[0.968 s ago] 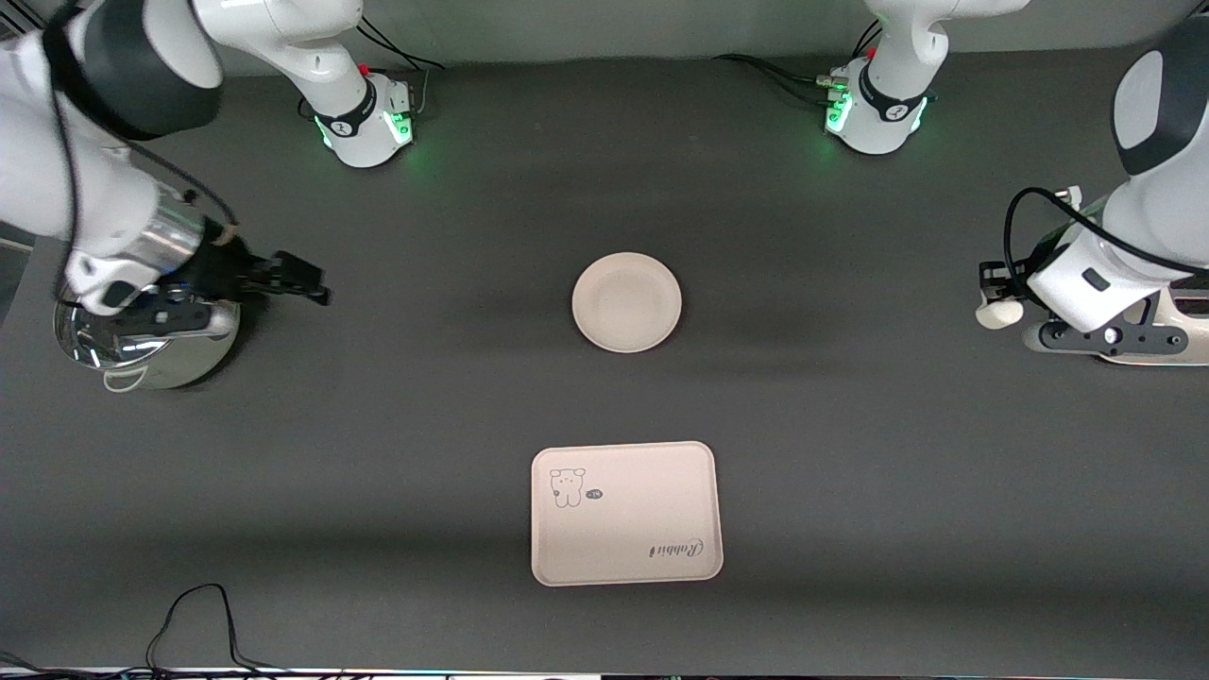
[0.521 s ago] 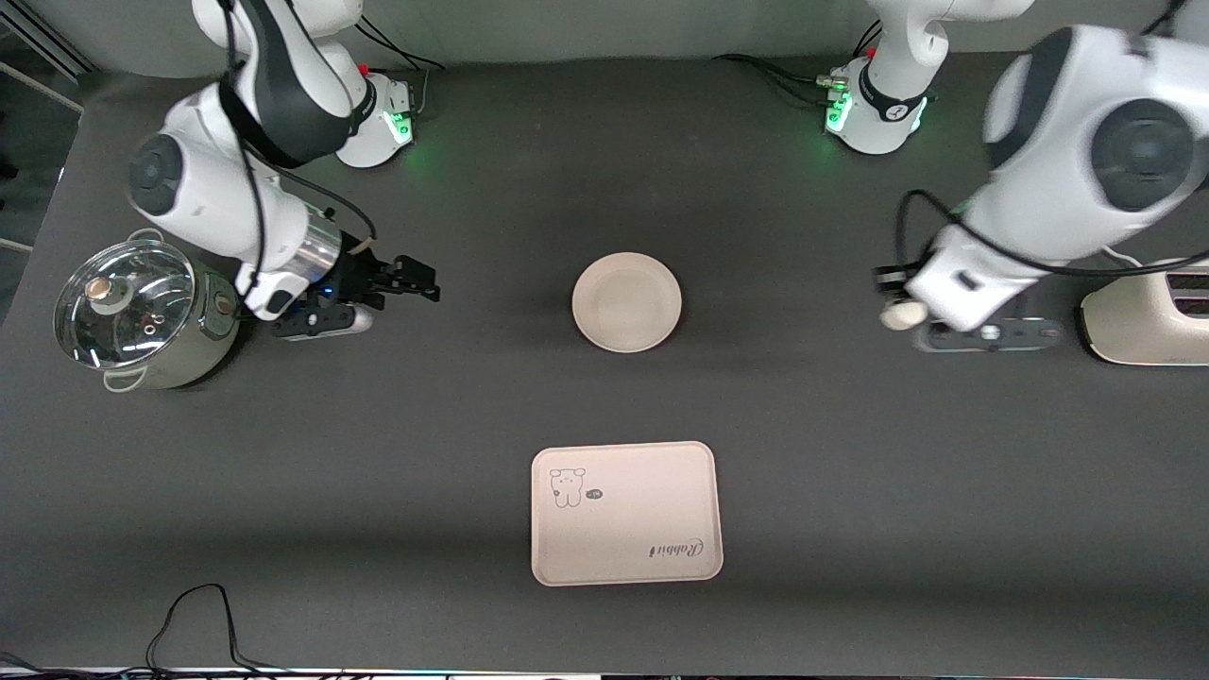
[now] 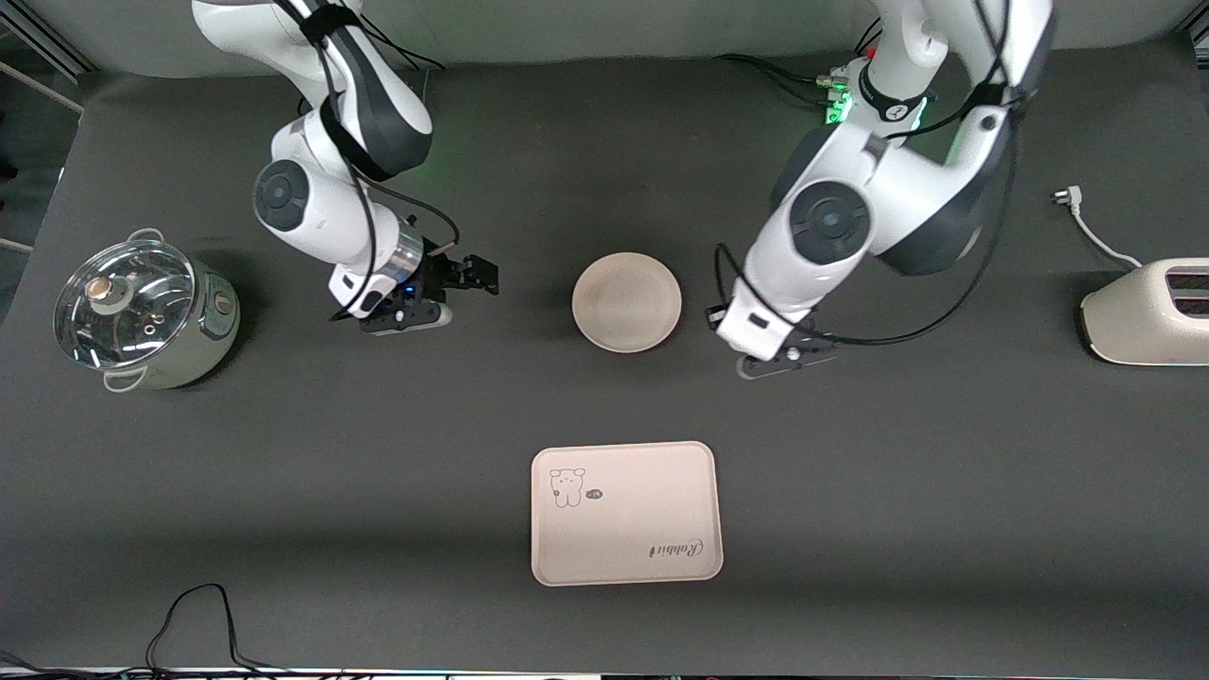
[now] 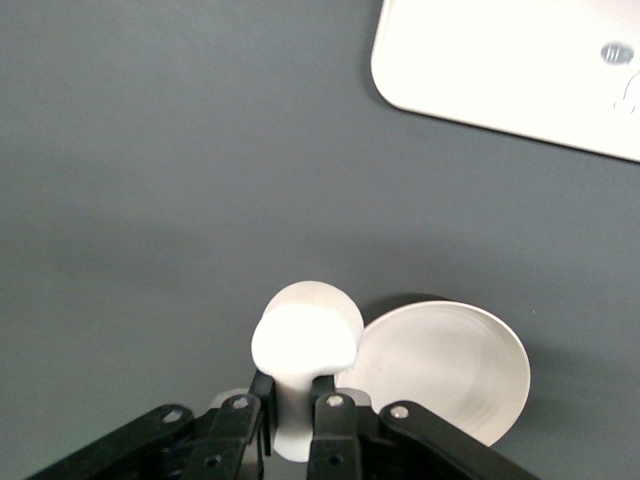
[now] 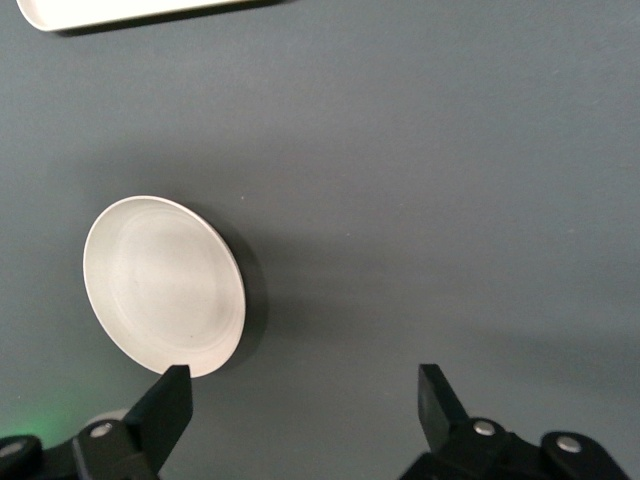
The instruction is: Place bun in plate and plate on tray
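Near the middle of the worktop's front edge lies the tray (image 3: 626,513), empty, its printed face up, waiting as the last stop for the loaded dish. Both arms have their wrists drawn in toward the table's centre, one on each side of the plate (image 3: 626,301), which sits bare at mid-table, farther from the front camera than the tray and well apart from it.

By the edge at the right arm's end stands a glass-lidded pot (image 3: 142,314); by the edge at the left arm's end, a toaster (image 3: 1148,316). Neither belongs to the job.

Over bare table, just beside the plate toward the right arm's end, hangs the right gripper (image 5: 305,400), fingers spread wide with nothing between them. Probably it waits there so it can take the rim once the plate is filled.

Just beside the plate toward the left arm's end hangs the left gripper (image 4: 297,405), pinched tight on the bun (image 4: 305,340). The bun juts out past the fingertips, not yet over the dish, so the drop likely needs a short carry inward first.
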Controlling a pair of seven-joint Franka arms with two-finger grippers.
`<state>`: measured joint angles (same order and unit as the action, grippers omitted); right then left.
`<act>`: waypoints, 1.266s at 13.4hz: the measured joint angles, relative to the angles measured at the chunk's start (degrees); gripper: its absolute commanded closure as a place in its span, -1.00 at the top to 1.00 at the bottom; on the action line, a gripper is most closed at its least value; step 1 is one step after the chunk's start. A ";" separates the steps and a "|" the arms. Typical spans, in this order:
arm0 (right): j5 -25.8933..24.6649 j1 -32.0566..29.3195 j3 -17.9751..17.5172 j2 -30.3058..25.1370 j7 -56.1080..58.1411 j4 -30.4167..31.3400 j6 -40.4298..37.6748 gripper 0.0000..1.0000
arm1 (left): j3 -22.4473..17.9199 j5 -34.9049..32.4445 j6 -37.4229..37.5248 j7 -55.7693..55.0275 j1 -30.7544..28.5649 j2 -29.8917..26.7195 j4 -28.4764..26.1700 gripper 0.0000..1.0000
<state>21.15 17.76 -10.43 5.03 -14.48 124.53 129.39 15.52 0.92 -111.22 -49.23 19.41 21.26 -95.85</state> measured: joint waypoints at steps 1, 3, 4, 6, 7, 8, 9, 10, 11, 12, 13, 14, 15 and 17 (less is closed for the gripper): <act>0.00 0.54 0.00 0.31 -0.30 0.00 0.23 1.00 | 0.10 -0.01 -2.69 -1.67 1.16 0.84 -1.60 -0.66; 0.00 1.46 0.01 1.05 -0.97 0.04 1.77 1.00 | 1.07 0.00 -9.50 -5.44 2.68 1.59 -6.25 -0.66; 0.00 2.35 0.01 2.11 -1.43 0.16 3.78 1.00 | 1.55 0.00 -12.93 -7.83 3.75 1.86 -8.57 -0.67; 0.02 4.15 0.00 5.75 -2.33 0.56 10.09 1.00 | 1.95 0.00 -18.09 -12.65 6.96 3.32 -11.49 -0.67; 0.07 4.79 0.00 7.93 -2.78 0.55 13.27 1.00 | 2.00 -0.01 -20.25 -14.65 8.57 4.57 -12.07 -0.67; 0.08 5.37 0.01 9.72 -3.34 0.51 15.81 1.00 | 2.02 -0.01 -21.97 -15.83 9.72 5.90 -12.31 -0.67; 0.11 6.13 0.00 11.37 -3.79 0.45 18.61 1.00 | 2.01 -0.01 -23.59 -16.65 10.52 7.26 -12.40 -0.66; 0.20 7.16 -0.01 13.02 -4.47 0.37 21.63 1.00 | 2.01 -0.09 -25.24 -17.65 11.06 8.63 -12.42 -0.64; 0.23 8.34 -0.01 14.74 -5.75 0.10 24.39 1.00 | 2.00 -0.39 -26.66 -18.54 11.37 9.89 -12.44 -0.53; 0.23 9.47 -0.03 16.40 -6.94 -0.53 26.30 1.00 | 1.99 -0.65 -27.46 -19.13 11.56 10.91 -12.42 -0.25; 0.23 10.31 -0.04 17.84 -7.83 -1.47 27.24 1.00 | 1.99 -0.86 -27.97 -19.63 11.69 11.57 -12.41 0.28; 0.25 10.81 -0.04 18.99 -8.47 -2.58 27.50 1.00 | 1.98 -0.94 -28.06 -20.06 11.73 11.89 -12.40 0.93; 0.25 11.17 -0.03 19.96 -9.12 -3.79 27.53 1.00 | 1.96 -1.00 -28.06 -20.37 11.73 11.92 -12.39 0.98; 0.25 12.31 -0.04 21.68 -9.93 -5.83 27.53 1.00 | 1.90 -1.16 -28.06 -20.61 11.72 11.91 -12.33 0.99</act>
<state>21.41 30.08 -10.47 26.70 -24.41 118.70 156.92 17.42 -0.24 -139.28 -69.84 31.13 33.17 -108.18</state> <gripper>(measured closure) 0.000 0.423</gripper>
